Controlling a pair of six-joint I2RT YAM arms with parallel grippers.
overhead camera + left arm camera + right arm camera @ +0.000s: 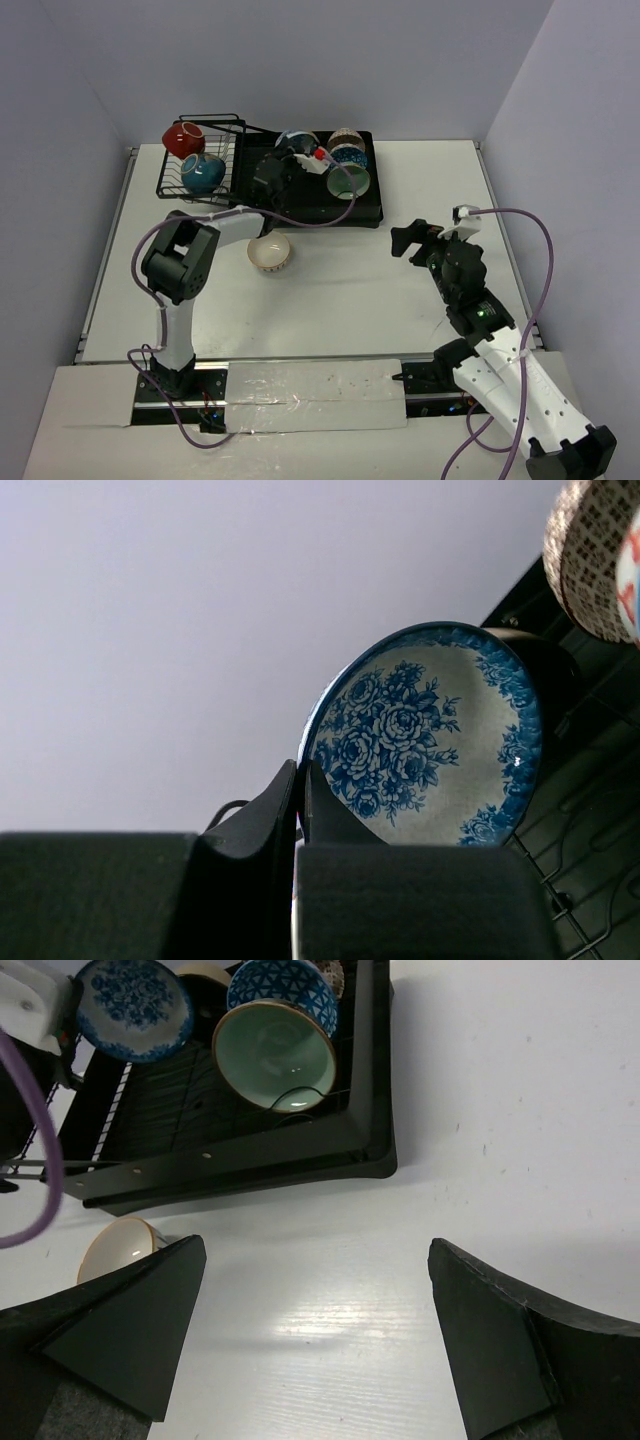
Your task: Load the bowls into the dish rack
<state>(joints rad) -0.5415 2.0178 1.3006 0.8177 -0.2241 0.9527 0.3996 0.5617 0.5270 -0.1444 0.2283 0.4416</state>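
Bowls are mostly loaded, by the look of it. Nearest the arm bases, the right gripper (413,240) hangs over the white table (340,300) at the right of the overhead frame, jaws spread wide with nothing between them. Left of centre sits a small cream ceramic bowl (269,252), upright on the table just in front of the black ridged plastic dish rack (372,215) and not yet loaded.

Farther back, in the tray, a green-lined bowl (348,182) leans on edge, with a blue lattice-patterned bowl (350,156) and a speckled brown bowl (345,137) behind it. At upper centre, the left gripper (300,780) is pinched tight on the rim of a blue-and-white floral bowl (430,735), held on edge over the tray's far left part. Its lower edge is hidden, so I cannot tell whether it touches the ridges.

Seating this bowl looks like the step in hand. I'd lower it until the rim settles into a groove, let it lean, part the fingers only a little, then back straight out so nothing drags or knocks its neighbours.

Farthest, at upper left, the black wire basket (212,118) holds a red bowl (183,138) and a dark teal bowl (203,172).
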